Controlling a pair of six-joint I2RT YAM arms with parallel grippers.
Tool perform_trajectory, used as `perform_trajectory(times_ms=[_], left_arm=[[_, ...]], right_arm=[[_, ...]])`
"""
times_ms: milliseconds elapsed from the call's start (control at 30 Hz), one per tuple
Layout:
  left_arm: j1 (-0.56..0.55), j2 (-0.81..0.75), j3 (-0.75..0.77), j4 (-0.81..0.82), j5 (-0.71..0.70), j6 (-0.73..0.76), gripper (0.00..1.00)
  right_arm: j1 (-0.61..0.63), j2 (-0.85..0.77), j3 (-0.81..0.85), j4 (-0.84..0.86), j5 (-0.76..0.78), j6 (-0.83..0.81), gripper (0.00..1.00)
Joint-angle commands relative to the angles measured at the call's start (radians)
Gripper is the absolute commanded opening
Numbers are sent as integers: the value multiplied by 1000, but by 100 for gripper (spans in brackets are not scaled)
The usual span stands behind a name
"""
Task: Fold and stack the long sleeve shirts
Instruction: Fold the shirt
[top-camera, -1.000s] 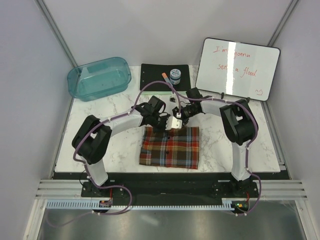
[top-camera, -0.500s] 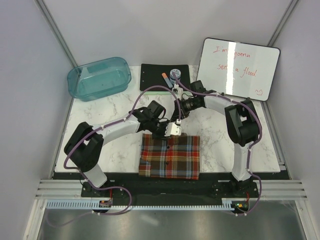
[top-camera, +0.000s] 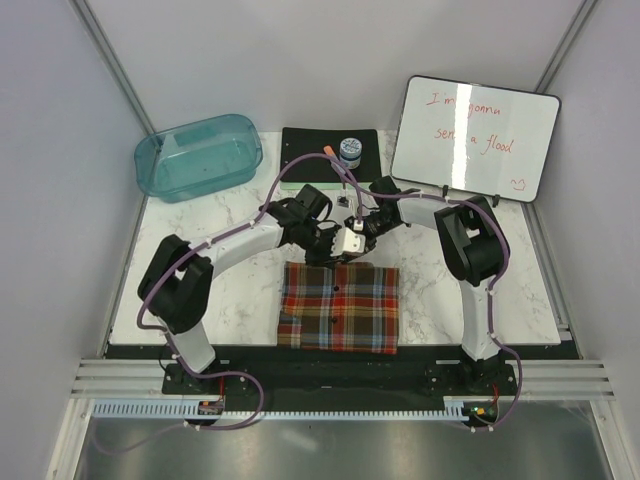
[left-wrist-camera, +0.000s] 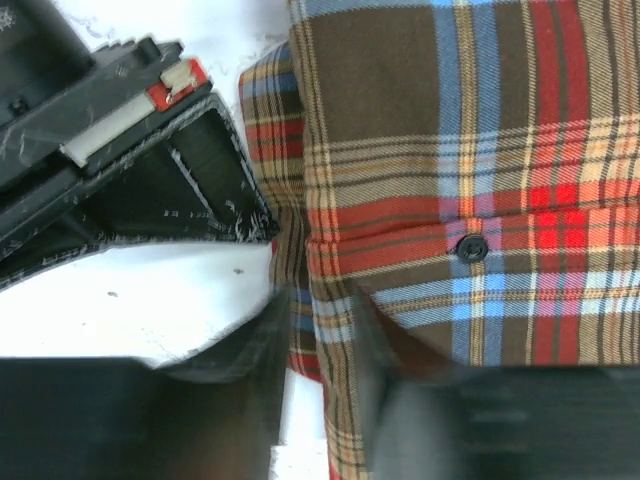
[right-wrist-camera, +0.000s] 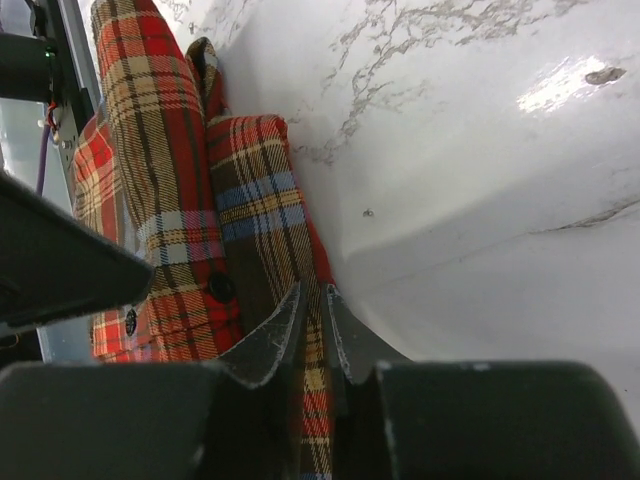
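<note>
On the table (top-camera: 425, 290), toward the arms' side, the shirt (top-camera: 338, 308) lies folded into a pretty tidy flat rectangle. Both grippers are parked at its far edge, right next to each other. The right gripper (right-wrist-camera: 312, 318) has its fingers almost pressed together, with a thin ridge of plaid pinched between them. The left gripper (left-wrist-camera: 318, 325) is partly open above the thicker folded edge. A teal bin (top-camera: 198, 155) and a whiteboard (top-camera: 475, 138) sit at the back, well apart from the shirt.
</note>
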Motion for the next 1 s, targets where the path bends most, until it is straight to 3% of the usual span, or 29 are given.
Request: perform_trajectory(times_ms=[0,67,200,233,333,367,600,667,767,900,967], left_arm=[[13,17,46,-78,74,33,44],[13,32,46,-85,77,33,56],[13,86,62,-94,65,29,56],[13,94,66,-99,62,33,48],[18,98,104,-137,77,22,8],[28,85,129,-144,83,10,2],[77,112,166,-145,62,-15,2],[84,147,174,-142,59,-18,6],[97,221,192,-101,33,-59,14],[148,315,253,-72,11,-128,17],[188,335,301,-79,17,-177,26]], right_arm=[[0,4,6,-15,-28,-62,17],[0,5,3,-23,-31,-66,17],[0,8,1,-27,-32,-77,17],[0,7,1,-29,-31,-77,17],[0,7,1,-31,-28,-82,16],[0,5,1,-34,-26,-85,16],[-3,11,24,-40,-8,-91,16],[-16,10,49,-40,37,-76,17],[-83,13,147,-38,103,-18,26],[-216,-27,283,-63,193,33,45],[-243,-59,305,-92,206,53,49]])
